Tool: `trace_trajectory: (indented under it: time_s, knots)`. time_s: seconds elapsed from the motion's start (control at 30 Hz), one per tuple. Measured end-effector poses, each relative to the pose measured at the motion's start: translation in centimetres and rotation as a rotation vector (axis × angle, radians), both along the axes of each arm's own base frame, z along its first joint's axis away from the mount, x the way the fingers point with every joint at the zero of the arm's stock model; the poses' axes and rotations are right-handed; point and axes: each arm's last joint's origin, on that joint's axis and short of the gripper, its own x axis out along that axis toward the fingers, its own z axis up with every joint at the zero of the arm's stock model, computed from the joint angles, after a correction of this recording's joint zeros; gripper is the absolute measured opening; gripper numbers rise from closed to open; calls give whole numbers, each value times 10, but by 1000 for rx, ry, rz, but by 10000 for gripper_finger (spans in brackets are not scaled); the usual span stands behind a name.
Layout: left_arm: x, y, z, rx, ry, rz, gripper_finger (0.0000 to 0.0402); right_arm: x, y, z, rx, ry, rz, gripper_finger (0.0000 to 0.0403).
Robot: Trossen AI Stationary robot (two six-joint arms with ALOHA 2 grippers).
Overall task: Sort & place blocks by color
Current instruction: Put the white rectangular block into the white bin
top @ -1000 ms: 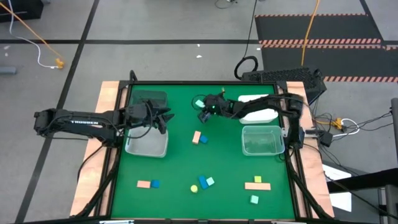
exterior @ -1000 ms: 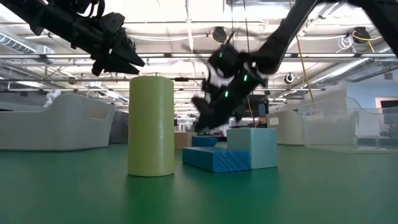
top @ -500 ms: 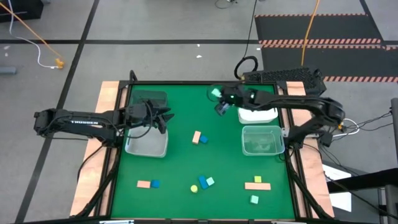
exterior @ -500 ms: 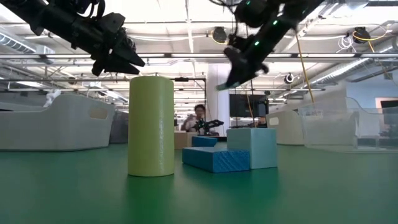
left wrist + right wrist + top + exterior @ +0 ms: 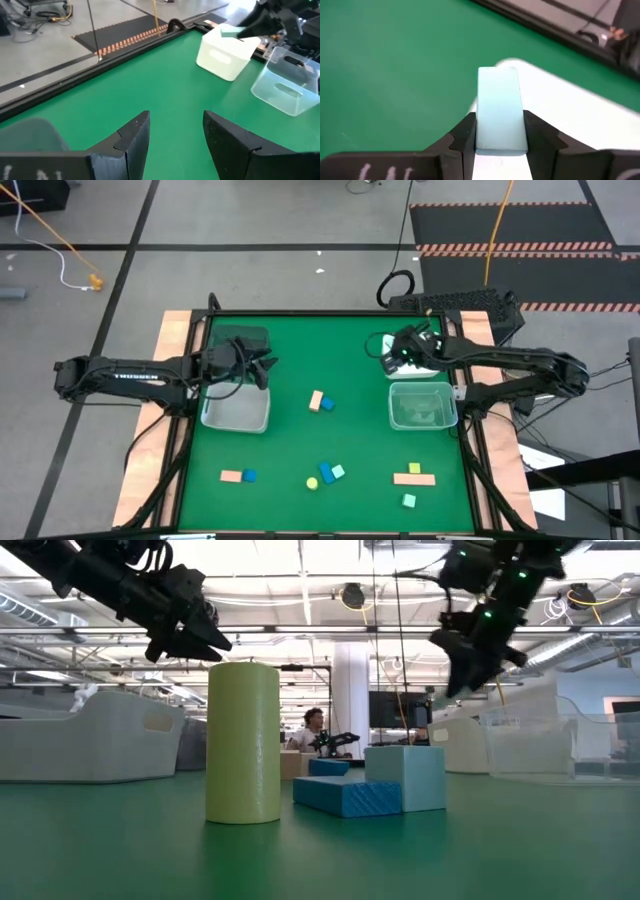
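Grasping a smooth mint-green rectangular block point(image 5: 500, 107), right hand point(image 5: 500, 140) hovers over the white plastic bin point(image 5: 580, 120). Left hand point(image 5: 172, 137) released, empty, above the green desk point(image 5: 165, 80).

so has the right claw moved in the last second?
Yes. In the high view the right claw, shut on a mint-green block, has travelled from mid-table rightward to the near corner of the white bin. The left claw hasn't moved.

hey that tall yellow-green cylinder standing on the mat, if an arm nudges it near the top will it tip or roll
The cylinder stands upright, much taller than wide, so a high nudge would probably tip it. Once on its round side it would likely roll across the flat mat. It looks rigid, so it shouldn't bend.
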Motion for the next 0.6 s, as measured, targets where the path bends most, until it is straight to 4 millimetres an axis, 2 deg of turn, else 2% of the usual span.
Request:
trace_trajectory:
  time_s: [0.3,0.6]
  knots:
    - [-5,-1,-10,-95,76,41,186,-33,9,-29,36,-24,-131,113]
    - [-6,-5,-13,-131,97,9,186,-43,9,-41,44,3,-154,132]
